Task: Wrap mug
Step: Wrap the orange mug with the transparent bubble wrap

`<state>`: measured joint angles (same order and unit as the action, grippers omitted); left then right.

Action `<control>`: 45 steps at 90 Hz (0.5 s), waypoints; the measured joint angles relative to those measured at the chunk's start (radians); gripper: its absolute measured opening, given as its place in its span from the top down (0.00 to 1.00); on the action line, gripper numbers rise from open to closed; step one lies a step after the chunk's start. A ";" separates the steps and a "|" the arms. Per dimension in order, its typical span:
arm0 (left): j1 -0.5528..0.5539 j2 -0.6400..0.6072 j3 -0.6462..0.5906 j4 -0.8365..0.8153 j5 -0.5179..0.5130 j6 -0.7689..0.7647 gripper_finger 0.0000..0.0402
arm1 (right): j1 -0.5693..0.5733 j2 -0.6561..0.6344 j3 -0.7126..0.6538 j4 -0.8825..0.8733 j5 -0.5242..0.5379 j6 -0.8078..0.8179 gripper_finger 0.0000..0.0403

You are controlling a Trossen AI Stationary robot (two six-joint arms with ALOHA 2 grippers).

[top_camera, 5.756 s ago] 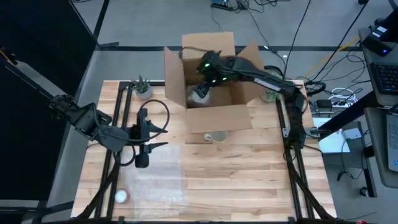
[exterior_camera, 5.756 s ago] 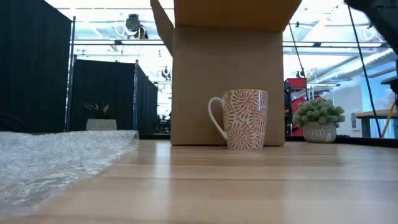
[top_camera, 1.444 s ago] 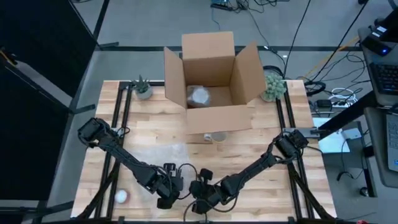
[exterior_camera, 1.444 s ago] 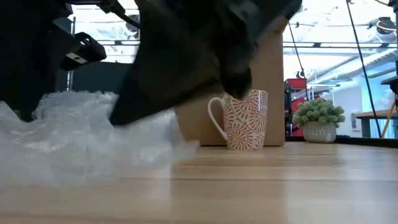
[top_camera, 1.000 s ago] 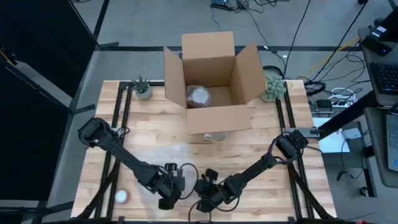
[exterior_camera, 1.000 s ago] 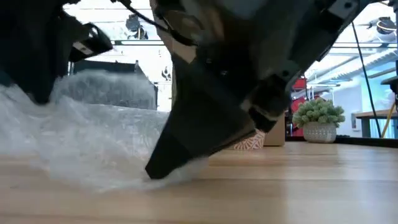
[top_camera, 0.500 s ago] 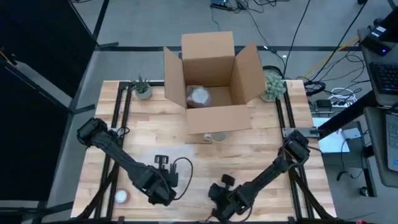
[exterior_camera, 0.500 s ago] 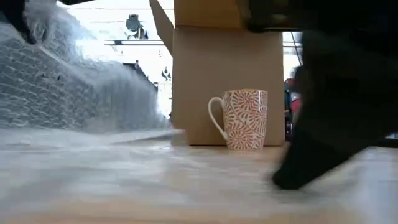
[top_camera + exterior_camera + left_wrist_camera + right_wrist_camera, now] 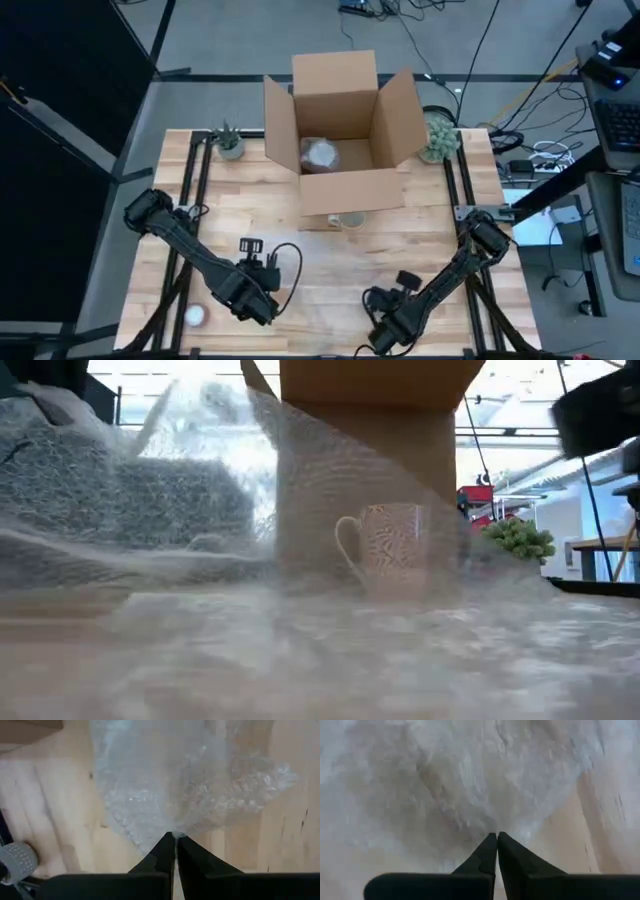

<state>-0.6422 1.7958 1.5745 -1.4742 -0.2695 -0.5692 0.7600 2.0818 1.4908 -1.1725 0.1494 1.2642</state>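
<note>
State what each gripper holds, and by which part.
The left gripper holds the bubble wrap by its edge; the right gripper is shut on nothing.

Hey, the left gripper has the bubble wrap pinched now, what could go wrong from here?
The left gripper pinches only a thin edge of the bubble wrap, so the sheet may slip free or tear if pulled taut. The mug stands just in front of the cardboard box; dragging the sheet toward it might tip it or snag the box flap.

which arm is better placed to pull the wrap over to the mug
The left arm: the left claw pinches an edge of the wrap, the right claw holds nothing, and the mug stands about midway beyond them.
</note>
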 joint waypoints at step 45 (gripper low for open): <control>0.052 0.000 0.130 -0.032 -0.152 0.084 1.00 | -0.034 -0.108 0.005 0.382 0.342 -0.136 1.00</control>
<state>-0.5903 1.7960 1.7047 -1.5057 -0.4214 -0.4857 0.7258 1.9740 1.4963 -0.7901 0.4916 1.1280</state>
